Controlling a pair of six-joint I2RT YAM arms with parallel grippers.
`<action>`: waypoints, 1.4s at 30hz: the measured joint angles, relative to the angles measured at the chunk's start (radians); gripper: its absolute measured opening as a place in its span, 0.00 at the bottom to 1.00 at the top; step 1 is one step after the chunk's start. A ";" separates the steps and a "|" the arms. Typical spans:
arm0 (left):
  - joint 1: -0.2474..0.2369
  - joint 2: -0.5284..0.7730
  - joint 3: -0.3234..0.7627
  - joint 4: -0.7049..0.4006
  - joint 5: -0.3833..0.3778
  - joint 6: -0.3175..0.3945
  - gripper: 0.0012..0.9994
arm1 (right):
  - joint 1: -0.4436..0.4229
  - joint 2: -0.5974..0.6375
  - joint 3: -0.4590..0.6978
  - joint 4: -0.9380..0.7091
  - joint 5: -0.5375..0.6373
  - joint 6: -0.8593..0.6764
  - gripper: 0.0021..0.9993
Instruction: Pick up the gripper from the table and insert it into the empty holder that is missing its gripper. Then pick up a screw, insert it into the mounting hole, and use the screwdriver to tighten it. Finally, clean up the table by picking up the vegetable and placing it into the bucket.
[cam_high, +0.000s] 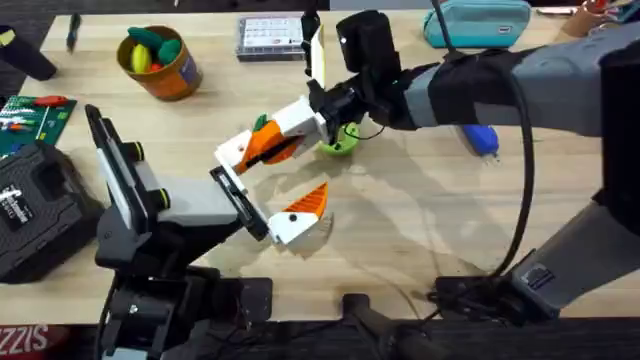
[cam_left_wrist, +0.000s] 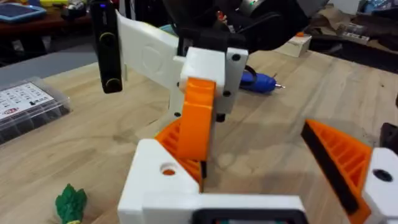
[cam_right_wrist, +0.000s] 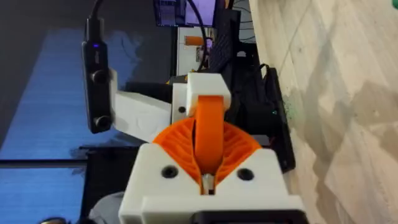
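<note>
My right gripper (cam_high: 278, 140), white jaws with orange pads, is shut on the orange ribbed gripper (cam_high: 265, 148), pressing it against the empty holder (cam_high: 232, 152) of my left arm. From the left wrist the orange gripper (cam_left_wrist: 196, 118) stands upright at the holder (cam_left_wrist: 163, 177), whose mounting hole shows. In the right wrist view the gripper (cam_right_wrist: 209, 134) sits between my pads. My left gripper (cam_high: 285, 172) is open; its twin base (cam_high: 292, 226) carries an orange tip (cam_left_wrist: 341, 155). A green vegetable (cam_high: 340, 142) lies under the right wrist. The bucket (cam_high: 178, 72) stands at the back left.
A blue-handled screwdriver (cam_high: 481, 138) lies right of centre. A clear box of screws (cam_high: 270, 36) and a teal pouch (cam_high: 476, 22) sit along the far edge. A black case (cam_high: 30, 210) and a green card (cam_high: 30, 115) occupy the left side.
</note>
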 joint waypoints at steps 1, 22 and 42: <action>0.000 0.000 0.000 0.000 0.000 0.000 0.99 | 0.000 0.000 0.000 0.000 0.000 0.000 0.01; 0.000 0.000 0.000 0.000 0.012 0.001 0.99 | 0.011 0.000 0.000 -0.003 0.033 0.003 0.29; 0.000 0.000 0.000 0.000 0.014 0.008 0.99 | 0.011 0.013 0.000 -0.007 0.026 0.003 0.47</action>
